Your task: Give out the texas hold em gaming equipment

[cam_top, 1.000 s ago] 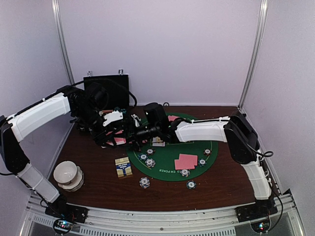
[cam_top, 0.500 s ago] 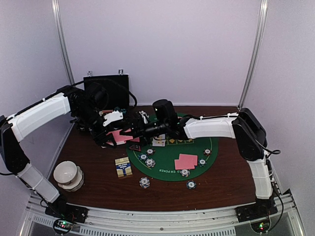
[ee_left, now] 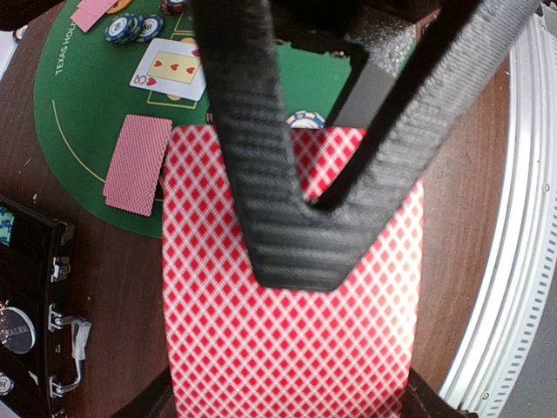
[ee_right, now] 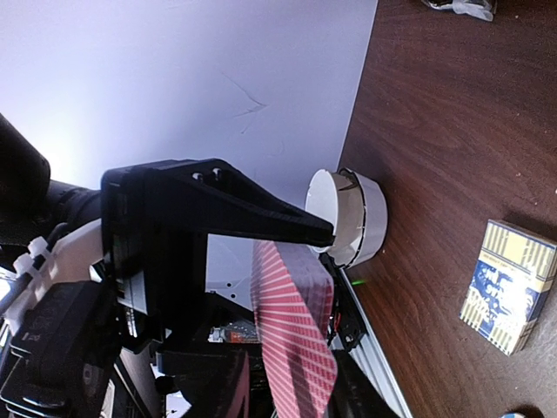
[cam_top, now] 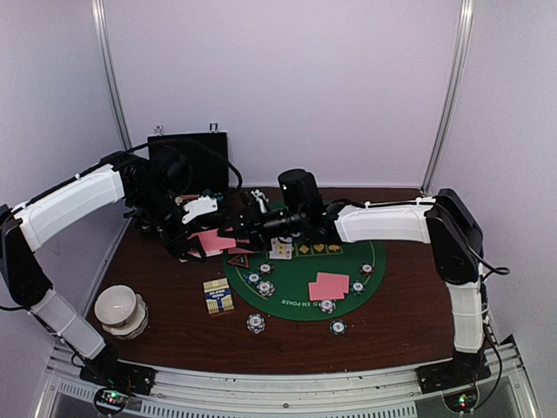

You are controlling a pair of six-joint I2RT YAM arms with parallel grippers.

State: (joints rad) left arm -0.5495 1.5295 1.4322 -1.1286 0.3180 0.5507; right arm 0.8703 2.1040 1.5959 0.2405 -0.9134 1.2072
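Note:
My left gripper (cam_top: 198,242) is shut on a deck of pink-backed playing cards (cam_top: 213,241), held above the table's left side at the green mat's edge. In the left wrist view the deck (ee_left: 287,348) fills the lower middle of the frame, and the right arm's black fingers (ee_left: 261,174) lie across its back. My right gripper (ee_right: 322,322) reaches in from the right; its jaws stand apart on either side of the cards' end (ee_right: 291,331). Striped poker chips (cam_top: 255,323) and two pink cards (cam_top: 328,286) lie on the mat (cam_top: 296,277), with face-up cards (cam_top: 280,251) near its middle.
A black case (cam_top: 187,161) stands open at the back left. Near the front left sit a white bowl (cam_top: 120,309) and a blue-and-yellow card box (cam_top: 218,296). More chips (cam_top: 338,327) lie by the mat's front edge.
The right wrist has shifted right and back while its jaws narrowed around the deck's end. The left arm has held still with the deck.

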